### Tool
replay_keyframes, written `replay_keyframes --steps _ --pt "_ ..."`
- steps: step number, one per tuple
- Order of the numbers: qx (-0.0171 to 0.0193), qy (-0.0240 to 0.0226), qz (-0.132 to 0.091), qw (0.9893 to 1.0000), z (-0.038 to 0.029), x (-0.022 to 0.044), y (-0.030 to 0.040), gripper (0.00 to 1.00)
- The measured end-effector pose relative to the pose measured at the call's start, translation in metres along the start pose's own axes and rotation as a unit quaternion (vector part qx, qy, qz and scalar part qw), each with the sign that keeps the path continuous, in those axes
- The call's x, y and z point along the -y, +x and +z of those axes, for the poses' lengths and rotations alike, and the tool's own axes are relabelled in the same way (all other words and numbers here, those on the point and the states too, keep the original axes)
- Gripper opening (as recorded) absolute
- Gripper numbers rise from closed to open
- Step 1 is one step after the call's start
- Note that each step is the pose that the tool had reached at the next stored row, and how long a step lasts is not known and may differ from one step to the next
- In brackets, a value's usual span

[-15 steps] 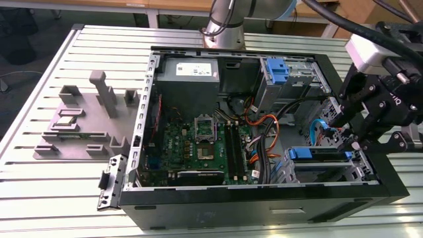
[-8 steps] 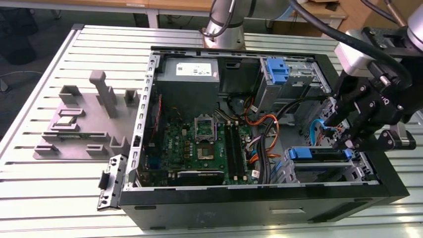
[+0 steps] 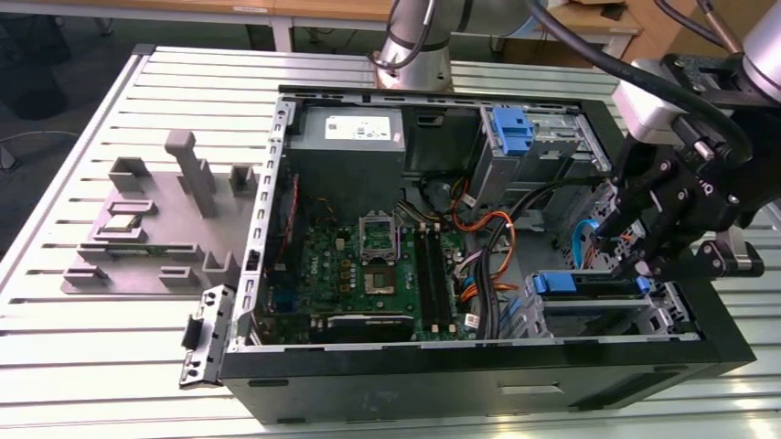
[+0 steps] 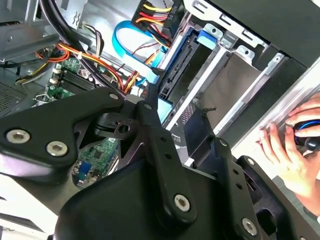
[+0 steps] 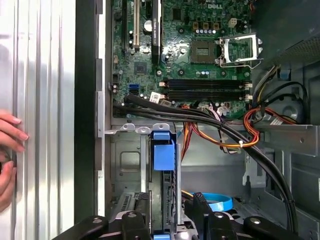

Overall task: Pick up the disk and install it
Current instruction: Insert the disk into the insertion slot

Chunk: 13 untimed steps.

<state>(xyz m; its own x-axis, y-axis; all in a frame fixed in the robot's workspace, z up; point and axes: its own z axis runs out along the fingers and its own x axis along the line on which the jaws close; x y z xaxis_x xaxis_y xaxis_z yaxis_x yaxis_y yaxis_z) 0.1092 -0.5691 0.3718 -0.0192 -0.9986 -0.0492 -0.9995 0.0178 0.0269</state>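
the computer case [image 3: 488, 384] lies open on the slotted table [image 3: 110, 375]; the disk [image 3: 568, 283] stands on edge inside the drive cage [image 3: 586, 315], in the corner of the case diagonally opposite the grey metal box [image 3: 354, 133] with a white sticker; its blue bracket shows at the cage's open side. in the first wrist view the disk [image 5: 163, 150] sits between the cage's [image 5: 125, 160] metal rails, its blue tab pointing towards the motherboard [image 5: 190, 50] in the middle of the case; in the second wrist view the disk [image 4: 182, 67] runs deep into the same cage.

the gripper [image 3: 643, 267] hangs over that corner of the case, just above the disk; in both wrist views the gripper [image 5: 170, 200] [image 4: 181, 95] straddles the disk's near end with its fingers [image 5: 199, 210] apart, and a strip of cable shows between one finger and the disk, so it is not clamped.

orange cables [image 5: 255, 130] cross the case between motherboard and cage; a wide blue latch [image 3: 510, 133] sits on top of a metal drive bay inside the case, well apart from the grey box; a grey fixture [image 3: 159, 229] rests on the table outside the case, on the side away from the cage; a person's hand [image 4: 292, 145] [image 5: 10, 145] rests on the table just outside the case wall nearest the cage.
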Motion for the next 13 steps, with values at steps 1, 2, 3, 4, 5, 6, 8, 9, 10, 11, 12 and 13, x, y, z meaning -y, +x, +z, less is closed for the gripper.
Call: replay_keyframes --steps 1,2,3,4,5,6,8,9,10,11,12,13 --pt "0.0 0.0003 -0.001 1.0 0.0004 0.0 -0.0002 0.48" --pt "0.0001 0.0005 -0.002 1.0 0.0008 0.0 -0.0003 0.48" --pt "0.0 0.0007 -0.003 1.0 0.0011 -0.0001 -0.0003 0.48" --pt "-0.0001 0.0011 -0.005 1.0 0.0015 -0.0003 -0.0003 0.48" --pt "-0.0001 0.0014 -0.007 1.0 0.0019 -0.0004 -0.0004 0.48" --pt "-0.0002 0.0018 -0.009 1.0 0.0024 -0.0007 -0.0004 0.48" --pt "-0.0004 0.0026 -0.011 0.9999 0.0035 -0.0016 -0.0004 0.48" --pt "-0.0004 0.0031 -0.012 0.9999 0.0042 -0.0022 -0.0004 0.48" --pt "-0.0004 0.0033 -0.013 0.9999 0.0049 -0.0026 -0.0004 0.48" --pt "-0.0004 0.0034 -0.013 0.9999 0.0051 -0.0027 -0.0003 0.48" --pt "-0.0004 0.0034 -0.013 0.9999 0.0051 -0.0027 -0.0003 0.48" --pt "-0.0004 0.0034 -0.013 0.9999 0.0055 -0.0027 -0.0003 0.48"
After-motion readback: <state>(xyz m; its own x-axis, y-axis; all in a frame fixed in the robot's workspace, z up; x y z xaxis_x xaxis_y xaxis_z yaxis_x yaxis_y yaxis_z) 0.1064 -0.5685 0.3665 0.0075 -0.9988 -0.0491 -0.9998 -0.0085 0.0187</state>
